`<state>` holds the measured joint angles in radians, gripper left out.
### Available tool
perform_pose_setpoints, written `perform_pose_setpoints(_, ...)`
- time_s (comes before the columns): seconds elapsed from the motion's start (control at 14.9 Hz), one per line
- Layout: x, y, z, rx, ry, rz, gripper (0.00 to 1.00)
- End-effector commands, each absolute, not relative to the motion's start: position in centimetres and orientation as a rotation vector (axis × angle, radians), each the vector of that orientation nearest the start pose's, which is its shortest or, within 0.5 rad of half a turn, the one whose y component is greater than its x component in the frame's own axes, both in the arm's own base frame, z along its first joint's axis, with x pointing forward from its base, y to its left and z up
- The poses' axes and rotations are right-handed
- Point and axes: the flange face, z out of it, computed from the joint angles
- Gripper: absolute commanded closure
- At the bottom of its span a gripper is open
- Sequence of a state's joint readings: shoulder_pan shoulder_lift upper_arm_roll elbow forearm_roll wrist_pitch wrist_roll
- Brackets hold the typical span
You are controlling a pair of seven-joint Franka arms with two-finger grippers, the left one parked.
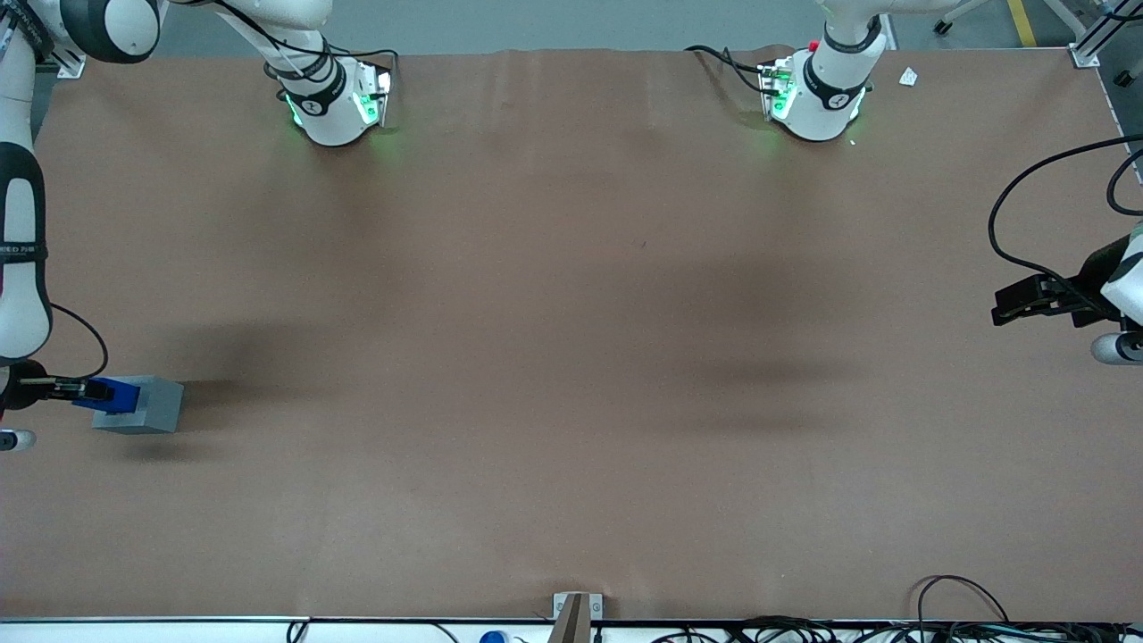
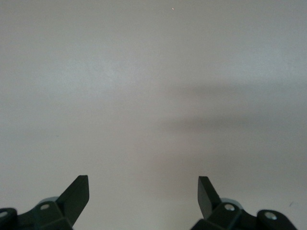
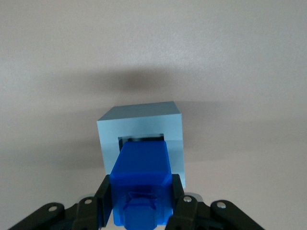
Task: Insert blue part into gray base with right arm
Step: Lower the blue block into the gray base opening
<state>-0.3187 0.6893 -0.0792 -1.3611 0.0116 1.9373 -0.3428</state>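
I have the right arm reaching low along the working arm's end of the counter, close to that end edge and somewhat nearer the front camera than the middle of the surface. Its gripper is pointed nearly straight down toward the gray base.

From the wrist view I can see the fingers closed in on the blue part, one black finger pressed against each of its side faces, so the gap between them is just the width of that block. The blue part sits lengthwise in the grasp, with its nose at the square socket of the gray base. The nose touches or just enters the opening: I can see a thin dark strip of socket and the pale rim above the blue top edge, but I cannot tell how deep it has gone.

From the front view the blue part shows against the face of the gray base that is turned up toward the gripper, most of its length still outside the cube. The gray base rests flat on the brown counter, upright, throwing a soft shadow toward the parked arm's end.
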Motion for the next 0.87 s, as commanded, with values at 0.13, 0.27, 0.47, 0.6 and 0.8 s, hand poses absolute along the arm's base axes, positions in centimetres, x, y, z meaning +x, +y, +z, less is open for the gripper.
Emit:
perform_pose_setpoints(0.13,66.99,-26.52,30.42,-3.133,0.059,0.214,1.0)
perform_pose_setpoints(0.27,67.08,-26.43,30.5,-3.135,0.054,0.209,1.0)
perform_pose_setpoints(0.47,67.46,-26.91,30.32,-3.154,-0.013,0.211,1.0)
perform_pose_setpoints(0.6,67.66,-27.31,30.15,-3.154,-0.038,0.207,1.0)
perform_pose_setpoints(0.8,67.89,-26.72,30.03,-3.153,-0.042,0.209,1.0)
